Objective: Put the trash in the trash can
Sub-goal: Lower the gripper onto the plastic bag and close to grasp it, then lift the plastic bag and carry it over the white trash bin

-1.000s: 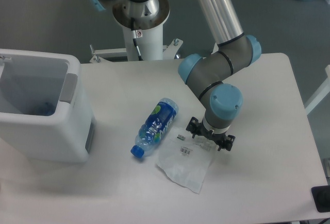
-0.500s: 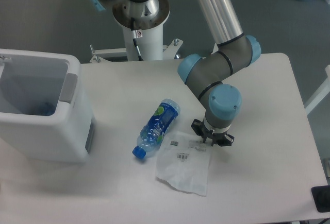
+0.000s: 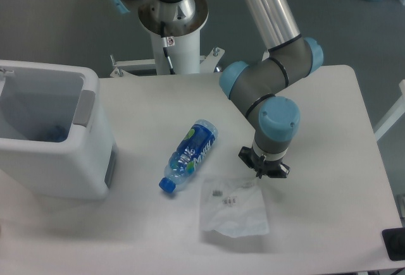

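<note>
the trash can (image 3: pixel 54 139) stands at the far left of the white surface (image 3: pixel 329 117), its rectangular mouth facing up and its grey panel on the right wall. something blue lies inside at the bottom, too dim to identify. right of the can, apart from it, the bottle (image 3: pixel 188 155) lies on its side at a slant, blue cap toward the near left, blue-green label toward the far right. just right of and nearer than the bottle, the clear plastic bag (image 3: pixel 233 207) hangs crumpled, its barcode stickers showing near its upper left. the bag's top edge runs up into the pincer (image 3: pixel 262 171), which points straight down with its fingers drawn together on that edge. the bag's lower part casts a shadow on the surface. the arm's grey and blue joints rise behind the pincer toward the far side, where the white pedestal (image 3: pixel 172 38) stands.
</note>
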